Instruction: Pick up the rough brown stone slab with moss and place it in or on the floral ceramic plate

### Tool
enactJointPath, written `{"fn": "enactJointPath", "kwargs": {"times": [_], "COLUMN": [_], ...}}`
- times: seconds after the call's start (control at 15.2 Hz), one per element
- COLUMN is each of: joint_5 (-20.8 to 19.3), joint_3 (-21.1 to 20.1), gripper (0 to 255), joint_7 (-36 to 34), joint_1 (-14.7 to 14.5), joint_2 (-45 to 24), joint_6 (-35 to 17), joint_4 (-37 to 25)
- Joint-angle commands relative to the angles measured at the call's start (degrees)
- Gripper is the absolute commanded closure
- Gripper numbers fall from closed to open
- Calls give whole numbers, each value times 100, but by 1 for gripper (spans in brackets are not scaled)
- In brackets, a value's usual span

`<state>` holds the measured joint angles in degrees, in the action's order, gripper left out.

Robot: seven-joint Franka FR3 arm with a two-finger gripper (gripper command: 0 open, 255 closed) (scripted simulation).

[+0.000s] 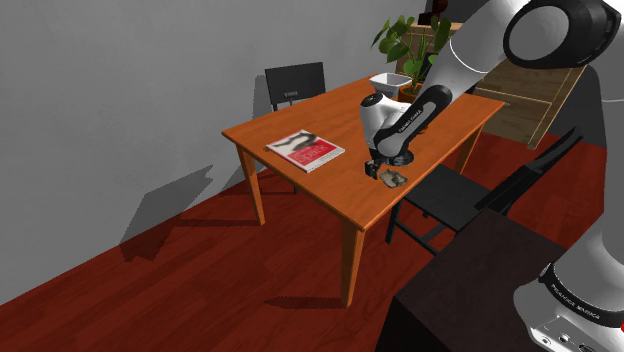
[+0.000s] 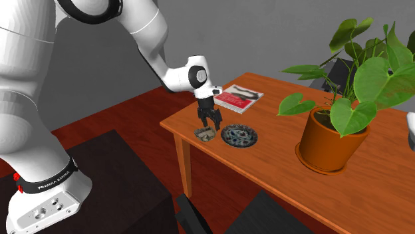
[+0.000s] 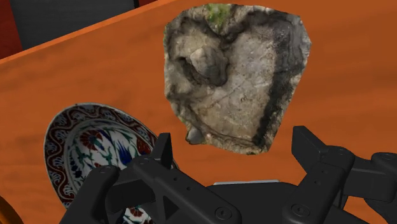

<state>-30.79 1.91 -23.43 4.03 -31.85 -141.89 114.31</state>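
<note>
The rough grey-brown stone slab (image 3: 232, 76), with a patch of green moss at one end, lies flat on the orange-brown table (image 3: 343, 83). My gripper (image 3: 236, 149) hovers right above it, open, and its two black fingers (image 3: 312, 149) stand apart on either side of the slab's near edge without touching it. The floral plate (image 3: 95, 149), patterned in blue, red and white, sits beside the stone. In the second exterior view the gripper (image 2: 209, 123) hangs over the stone (image 2: 206, 133), with the plate (image 2: 239, 136) just to its right. From the shoulder, the gripper (image 1: 385, 168) stands over the stone (image 1: 394, 180) near the table edge.
A red and white magazine (image 2: 238, 98) lies behind the stone. A leafy plant in a terracotta pot (image 2: 326, 136) stands further along the table. A white bowl-like object (image 1: 388, 82) sits at the far end. Dark chairs (image 1: 296, 82) stand at the table's far end and near side.
</note>
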Motion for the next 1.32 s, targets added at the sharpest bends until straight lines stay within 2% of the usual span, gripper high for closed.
{"fn": "enactJointPath", "kwargs": {"times": [0.0, 0.2, 0.26, 0.86, 1.25], "joint_5": [-2, -1, -1, -2, 125], "joint_3": [2, 1, 1, 2, -72], "gripper": [0, 0, 255, 255, 255], "joint_7": [1, 1, 1, 1, 181], "joint_1": [2, 2, 2, 3, 42], "joint_2": [-5, -4, -4, -5, 377], "joint_6": [-5, -4, -4, -5, 286], "joint_4": [-2, -2, -2, -2, 69]}}
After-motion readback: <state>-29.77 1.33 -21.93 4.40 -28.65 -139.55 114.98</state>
